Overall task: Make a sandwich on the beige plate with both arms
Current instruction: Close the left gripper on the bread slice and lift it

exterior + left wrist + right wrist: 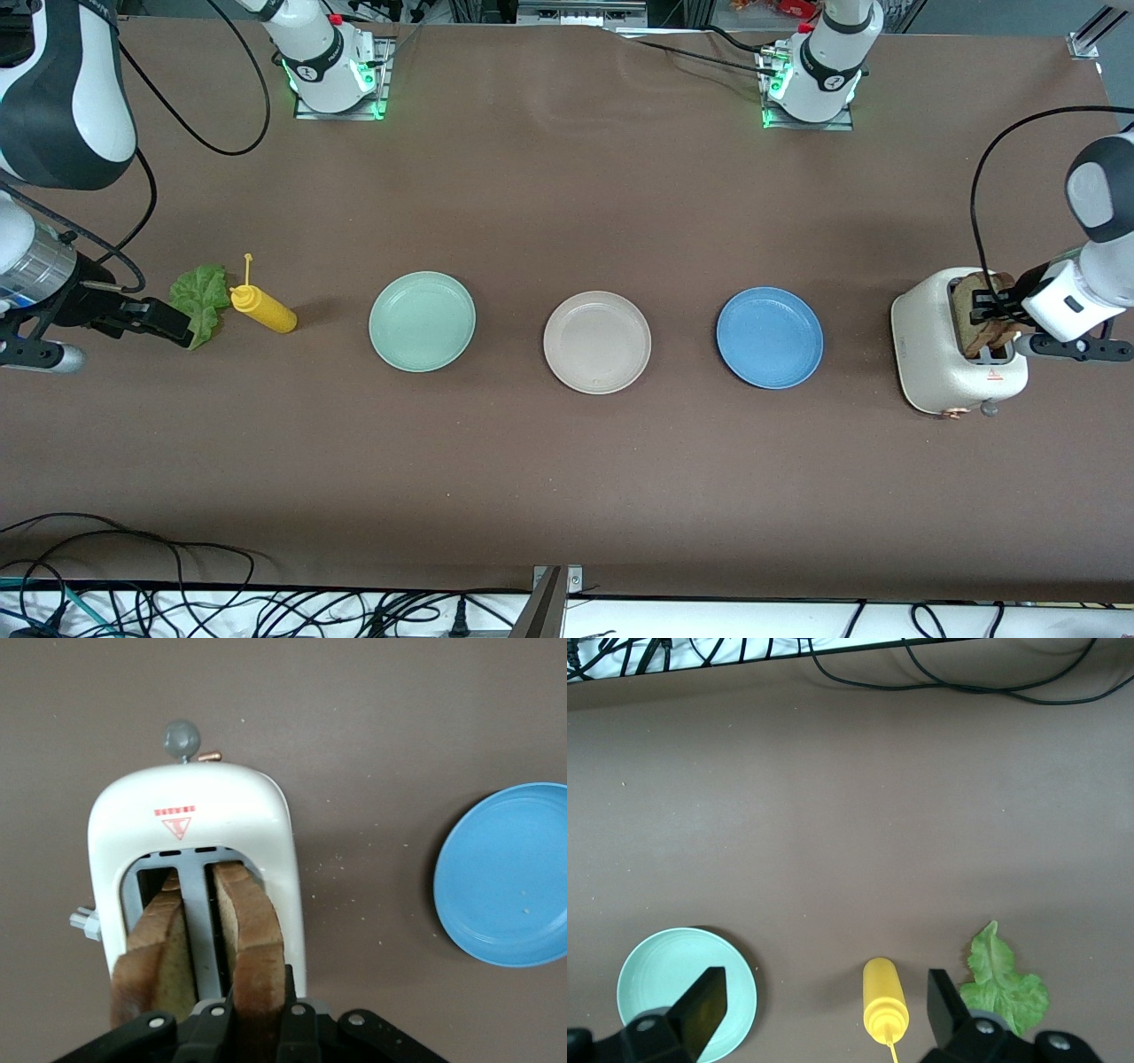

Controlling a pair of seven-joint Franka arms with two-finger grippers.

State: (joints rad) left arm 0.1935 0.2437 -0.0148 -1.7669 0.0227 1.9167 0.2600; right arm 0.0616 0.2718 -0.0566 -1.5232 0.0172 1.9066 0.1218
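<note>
Front view: a brown desk [567, 195] carries three round plates in a row, well apart: mint-green plate [422, 321], cream-beige plate [597, 341], empty, at the middle, and blue plate [769, 337]. Wide bare desk surrounds them. At the left arm's end stands a white toaster [952, 368] with tan bread slices [988, 332]; the left claw [992, 308] is clamped on one slice. At the right arm's end, the right claw [168, 323] hovers with fingers apart over a ruffled green lettuce leaf [205, 297], beside a yellow squeeze bottle [263, 308].

Left wrist view: two slices stand upright in the toaster's [190, 815] slots; one slice [252, 930] is gripped.

Right wrist view: spread fingers [704, 1010] frame the bottle [884, 999]; the lettuce [1003, 979] lies alongside.
</note>
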